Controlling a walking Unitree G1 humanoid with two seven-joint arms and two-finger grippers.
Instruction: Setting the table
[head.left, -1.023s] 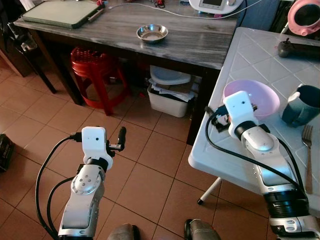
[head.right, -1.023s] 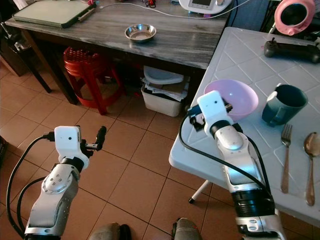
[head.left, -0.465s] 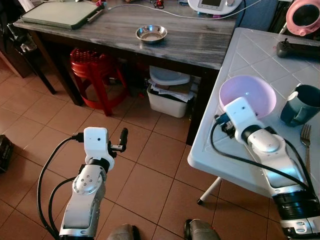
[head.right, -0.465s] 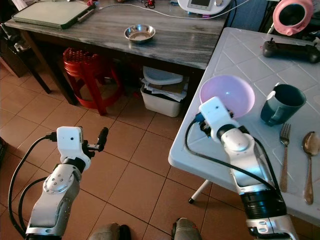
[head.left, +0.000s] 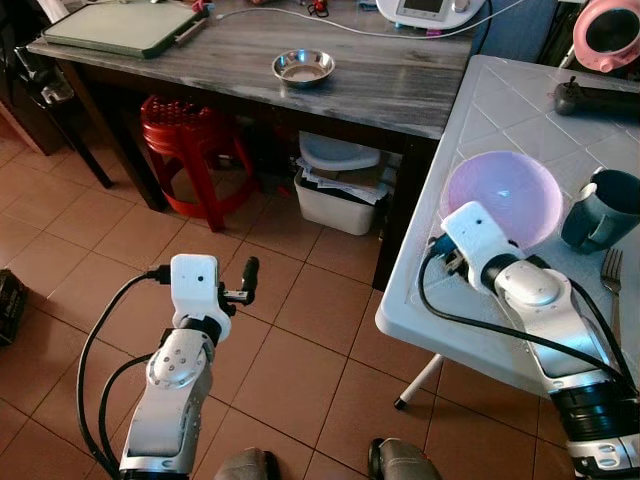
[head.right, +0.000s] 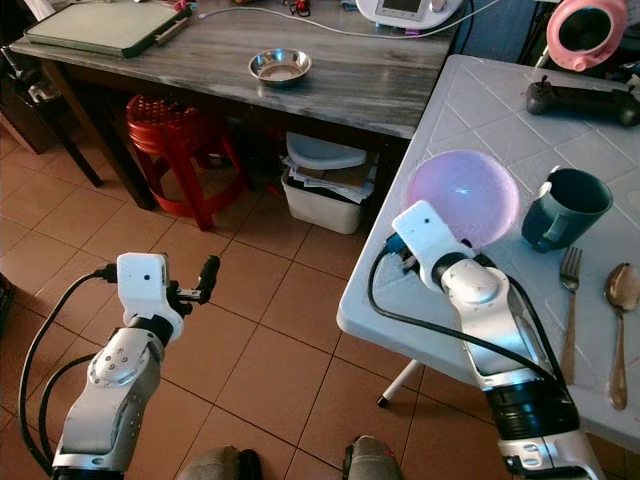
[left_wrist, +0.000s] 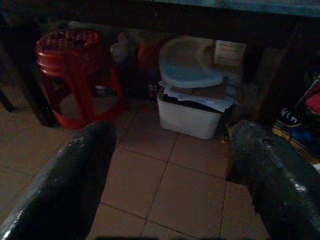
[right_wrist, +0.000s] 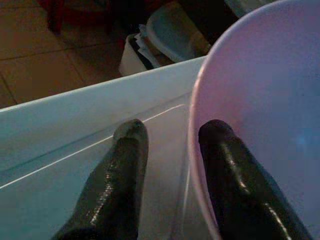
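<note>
A pink plastic bowl is at the near left corner of the white tiled table, tipped up so its inside faces me. My right gripper is open around the bowl's near rim, with one black finger inside the bowl and the other outside. Right of the bowl stand a teal mug, a fork and a spoon. My left gripper hangs open over the tiled floor, holding nothing.
A dark wooden table at the back carries a small steel bowl. Under it are a red stool and a white bin. A black handset lies at the white table's far end.
The right wrist has dropped and turned, and the pink bowl has tipped further toward me. The left arm has barely shifted.
</note>
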